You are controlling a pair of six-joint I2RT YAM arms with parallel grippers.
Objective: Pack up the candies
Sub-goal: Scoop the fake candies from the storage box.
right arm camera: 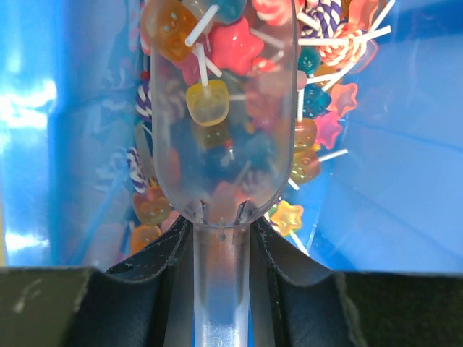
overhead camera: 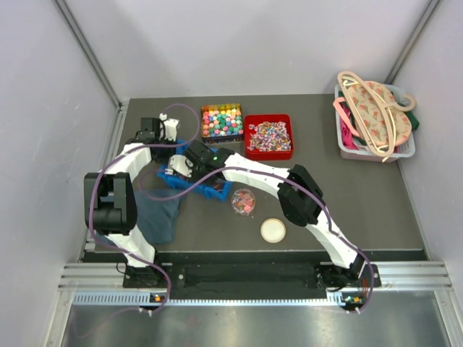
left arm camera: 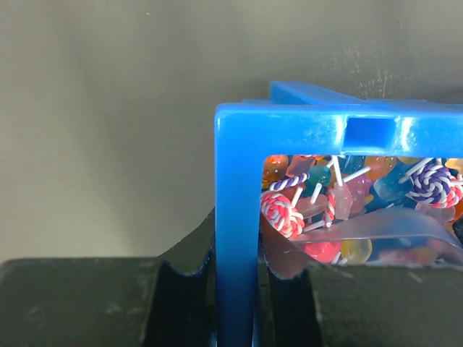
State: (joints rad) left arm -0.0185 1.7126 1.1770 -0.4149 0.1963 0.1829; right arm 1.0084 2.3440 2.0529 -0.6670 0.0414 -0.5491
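A blue bin (overhead camera: 217, 191) lies under both arms and holds lollipop candies (left arm camera: 282, 213). My left gripper (left arm camera: 237, 264) is shut on the bin's blue wall (left arm camera: 237, 217); in the top view it (overhead camera: 171, 173) is at the bin's left end. My right gripper (right arm camera: 221, 235) is shut on the handle of a clear plastic scoop (right arm camera: 217, 144) that lies among the lollipops (right arm camera: 286, 217) in the bin, with several in its bowl; in the top view it (overhead camera: 194, 168) is over the bin. A tray of multicoloured pieces (overhead camera: 222, 121) and a red tray of twist-wrapped candies (overhead camera: 269, 137) stand behind.
A small clear jar (overhead camera: 243, 202) with some candies stands right of the bin, and a round cream lid (overhead camera: 273, 230) lies in front of it. A dark blue cloth (overhead camera: 155, 217) lies at the front left. A basket (overhead camera: 405, 148) with hangers and a bag sits at the back right.
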